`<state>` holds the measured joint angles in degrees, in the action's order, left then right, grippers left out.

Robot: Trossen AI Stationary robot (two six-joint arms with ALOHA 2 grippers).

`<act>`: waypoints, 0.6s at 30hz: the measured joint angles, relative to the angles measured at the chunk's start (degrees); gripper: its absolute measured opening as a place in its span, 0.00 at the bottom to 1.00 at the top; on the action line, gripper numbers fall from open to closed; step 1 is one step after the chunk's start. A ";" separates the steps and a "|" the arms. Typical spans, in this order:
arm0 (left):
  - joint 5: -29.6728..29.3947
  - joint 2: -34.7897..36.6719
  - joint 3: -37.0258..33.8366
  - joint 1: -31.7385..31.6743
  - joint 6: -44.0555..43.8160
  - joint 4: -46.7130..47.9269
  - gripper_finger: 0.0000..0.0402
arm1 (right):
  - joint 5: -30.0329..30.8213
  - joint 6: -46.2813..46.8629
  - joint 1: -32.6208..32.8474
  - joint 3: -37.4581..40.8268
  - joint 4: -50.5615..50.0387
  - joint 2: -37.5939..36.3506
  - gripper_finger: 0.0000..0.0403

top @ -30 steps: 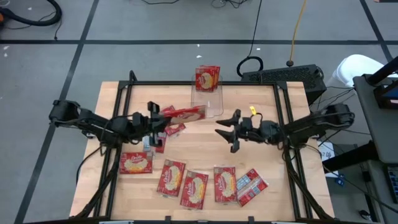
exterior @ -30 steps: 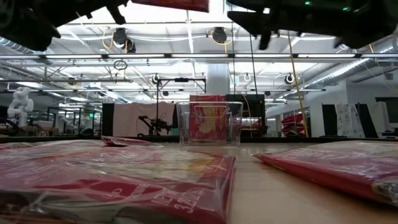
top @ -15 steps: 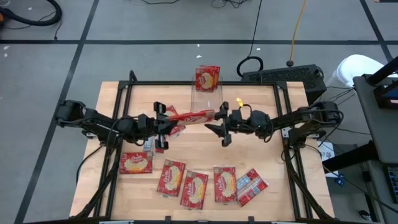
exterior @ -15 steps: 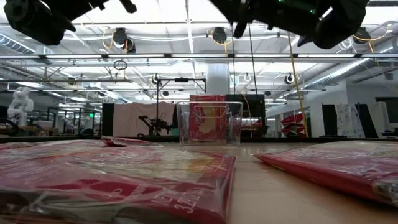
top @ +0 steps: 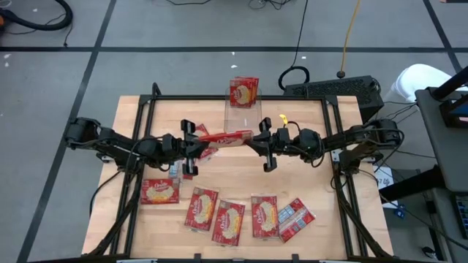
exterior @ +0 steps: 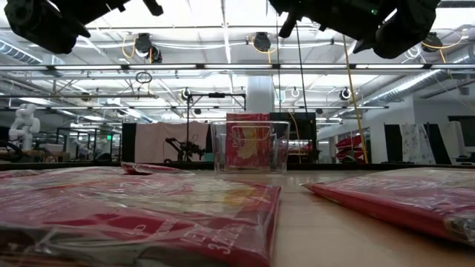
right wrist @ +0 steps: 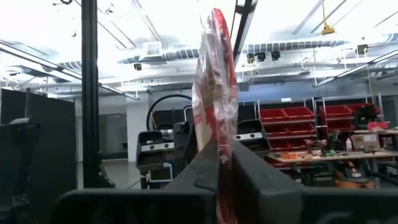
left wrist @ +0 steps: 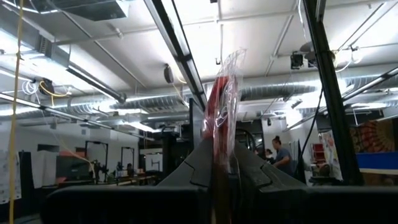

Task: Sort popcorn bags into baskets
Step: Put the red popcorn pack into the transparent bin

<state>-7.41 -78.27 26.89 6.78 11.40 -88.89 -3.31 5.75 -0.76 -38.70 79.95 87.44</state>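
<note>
Both grippers, left gripper (top: 196,139) and right gripper (top: 260,139), are pinching one popcorn bag (top: 227,136) just before the clear basket (top: 243,117). Left jaws should be releasing only once the right grip is holding firm.

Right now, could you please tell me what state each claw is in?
Left claw: shut on one end of the raised bag.
Right claw: shut on the other end of that bag.
</note>
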 joint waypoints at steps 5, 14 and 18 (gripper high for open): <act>-2.40 0.66 -0.01 -0.05 -0.24 4.11 0.11 | 0.10 0.41 -1.07 0.09 -3.68 -2.62 0.01; -20.10 15.48 -0.15 -0.06 -1.66 35.52 0.54 | 0.65 -6.08 -7.71 -2.19 -35.77 -20.52 0.00; -22.26 21.18 -0.17 -0.10 -4.87 47.22 0.68 | 3.31 -9.31 -12.32 -7.78 -55.70 -24.50 0.00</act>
<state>-29.67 -57.10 26.72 6.68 6.52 -41.67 0.00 -3.56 -13.09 -46.48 24.25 62.94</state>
